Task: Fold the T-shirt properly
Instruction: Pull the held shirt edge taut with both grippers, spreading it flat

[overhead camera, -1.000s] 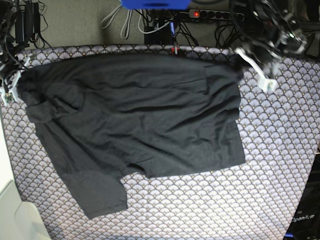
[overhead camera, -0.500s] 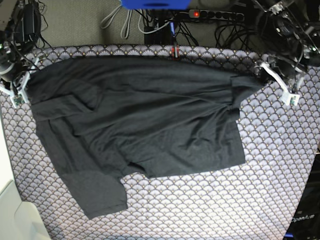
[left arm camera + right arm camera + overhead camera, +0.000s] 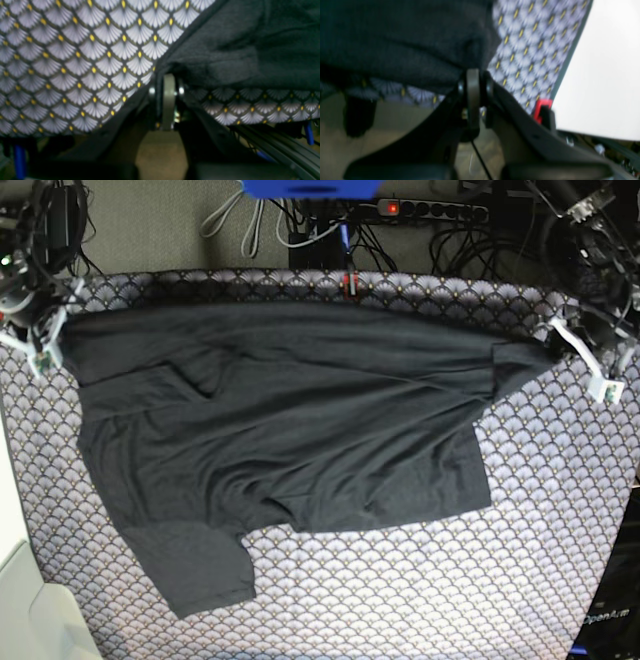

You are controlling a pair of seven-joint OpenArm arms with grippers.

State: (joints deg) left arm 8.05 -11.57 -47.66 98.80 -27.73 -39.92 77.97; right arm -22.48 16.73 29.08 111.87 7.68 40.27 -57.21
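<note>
Stretching the T-shirt (image 3: 290, 420) wide across the scallop-print tablecloth (image 3: 420, 580) on the tabletop: left pincer (image 3: 580, 352) clamped on the corner at the base view's right, right pincer (image 3: 45, 335) clamped on the opposite corner, only the left pulled farther outward than a second ago, far edge now drawn into a taut line. Showing cloth pinched between the shut jaws in both wrist views, fabric lifted well above the tablecloth there. Reading as a spread-and-flatten step before any fold; near sleeve and hem still rumpled, no fold made yet.
</note>
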